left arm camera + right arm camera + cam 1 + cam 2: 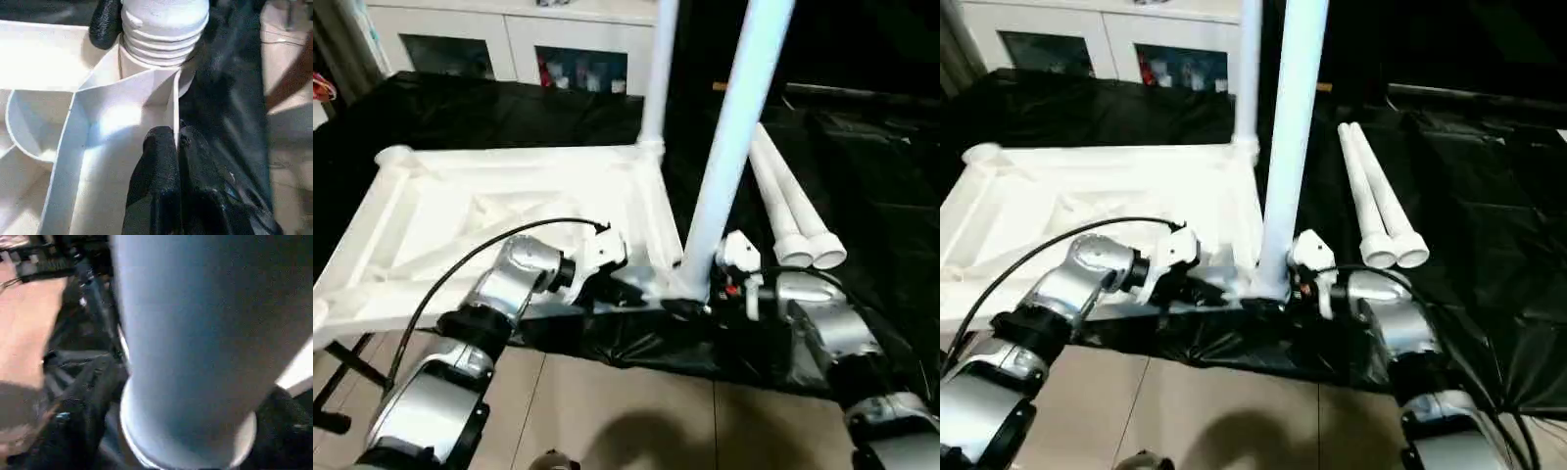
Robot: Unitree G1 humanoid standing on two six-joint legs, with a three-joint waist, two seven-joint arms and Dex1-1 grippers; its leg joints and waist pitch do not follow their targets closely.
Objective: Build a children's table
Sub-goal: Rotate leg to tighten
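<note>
Black sheet (862, 176) covers the surface; left gripper (171, 161) jaws together, right's (1278, 294) seemingly clasp leg (1293, 147).

We see a black sheet (509, 113) spread wide over the work surface, wrinkled and glossy, running to the far side and off to the right, where its folds catch streaks of light. Its near edge hangs crumpled. Below that edge lies a pale beige tiled floor (636, 406) with thin grout lines and a soft dark shadow near the middle. At the far left stands a white cabinet (514, 39) with glass doors; behind the panes we make out small coloured items, too blurred to tell. At the near left a thin black frame leg (347, 367) crosses the floor.
</note>
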